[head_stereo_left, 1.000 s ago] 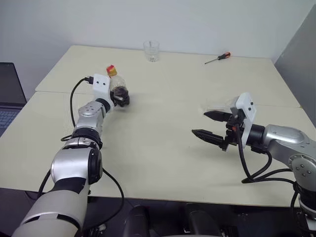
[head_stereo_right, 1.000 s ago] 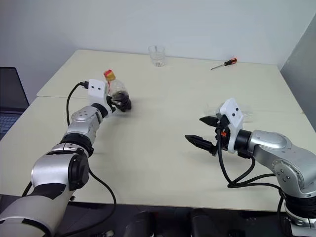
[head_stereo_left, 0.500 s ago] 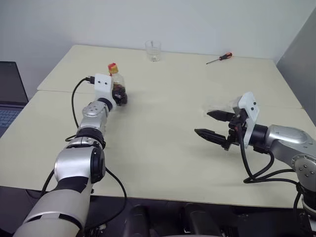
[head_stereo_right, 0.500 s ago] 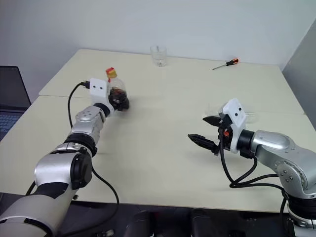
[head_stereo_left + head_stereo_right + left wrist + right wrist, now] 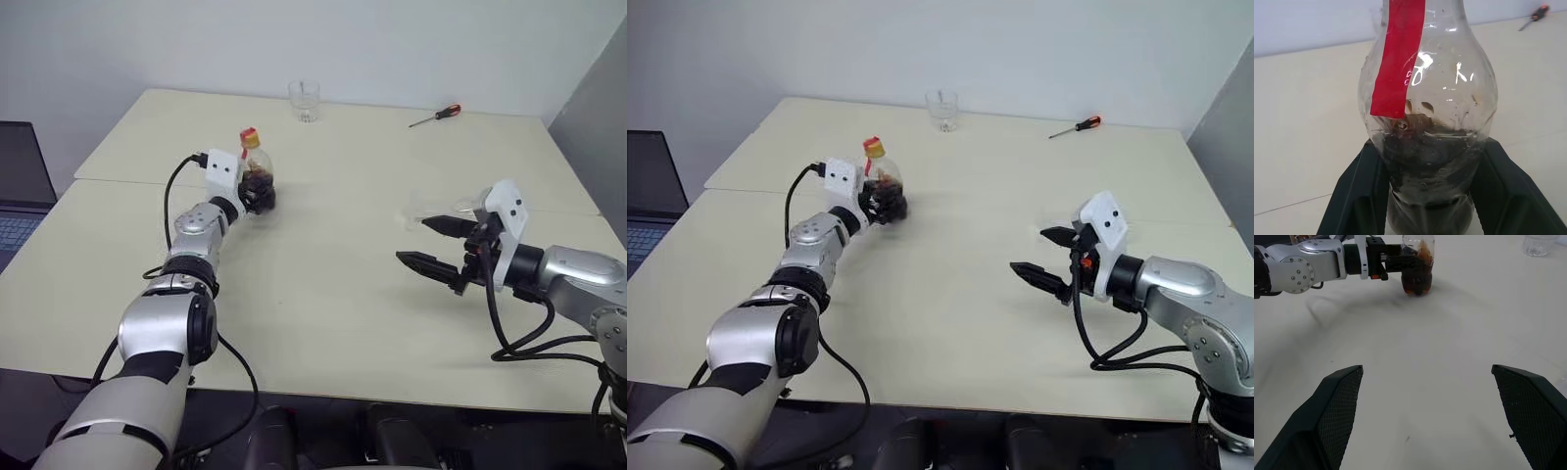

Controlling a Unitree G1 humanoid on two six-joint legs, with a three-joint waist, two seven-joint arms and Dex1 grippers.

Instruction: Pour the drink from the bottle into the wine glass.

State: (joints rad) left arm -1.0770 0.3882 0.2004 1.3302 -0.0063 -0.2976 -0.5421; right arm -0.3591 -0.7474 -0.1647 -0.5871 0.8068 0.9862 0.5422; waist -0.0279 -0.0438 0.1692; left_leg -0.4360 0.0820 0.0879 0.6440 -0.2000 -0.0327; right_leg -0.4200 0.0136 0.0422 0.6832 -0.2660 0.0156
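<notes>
The bottle (image 5: 257, 174) is small and clear with a red-and-yellow cap, and stands upright left of the table's middle. The dark drink (image 5: 1425, 161) fills its lower part. My left gripper (image 5: 261, 196) is shut on the bottle's lower body, one black finger (image 5: 1354, 191) on each side. My right gripper (image 5: 411, 241) hovers open over the table's right half, a good way from the bottle (image 5: 1418, 264), with nothing between its fingers. Just behind it lies a faint clear thing (image 5: 436, 208); I cannot tell whether that is the wine glass.
A short clear tumbler (image 5: 303, 100) stands near the table's far edge. A red-handled screwdriver (image 5: 434, 116) lies at the far right. A laptop (image 5: 15, 186) sits off the table's left side. Bare tabletop (image 5: 323, 255) lies between the two grippers.
My left gripper has closed on the bottle and carried it a little to the right, toward the table's middle. The right gripper stays open, about where it was.
</notes>
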